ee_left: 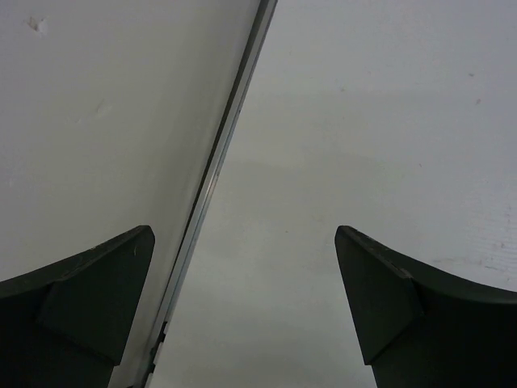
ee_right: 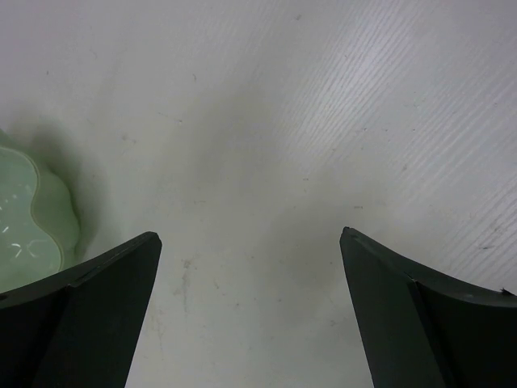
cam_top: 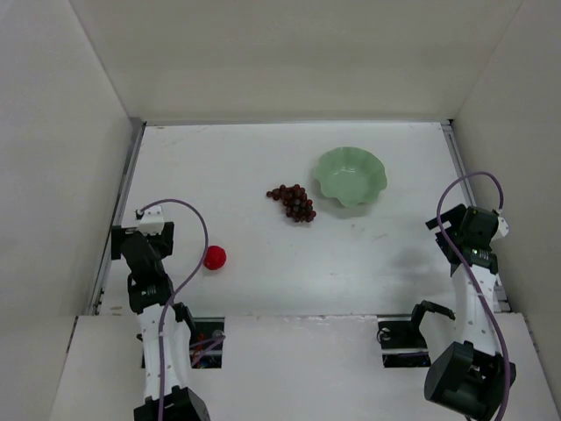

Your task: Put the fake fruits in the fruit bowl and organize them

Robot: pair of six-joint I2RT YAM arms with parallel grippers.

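A small red round fruit (cam_top: 215, 257) lies on the white table at the near left. A dark reddish-brown bunch of grapes (cam_top: 294, 201) lies mid-table, just left of the pale mint-green scalloped bowl (cam_top: 351, 175), which is empty. My left gripper (cam_top: 145, 230) is open and empty near the table's left edge, left of the red fruit; its wrist view (ee_left: 242, 238) shows only bare table and the wall's edge. My right gripper (cam_top: 458, 226) is open and empty at the right, near side of the bowl. The bowl's rim shows at the left of the right wrist view (ee_right: 36, 222).
White walls enclose the table on the left, back and right. A metal strip (ee_left: 218, 162) runs along the left wall's foot. Cables loop over both arms. Openings in the near panel sit by the arm bases.
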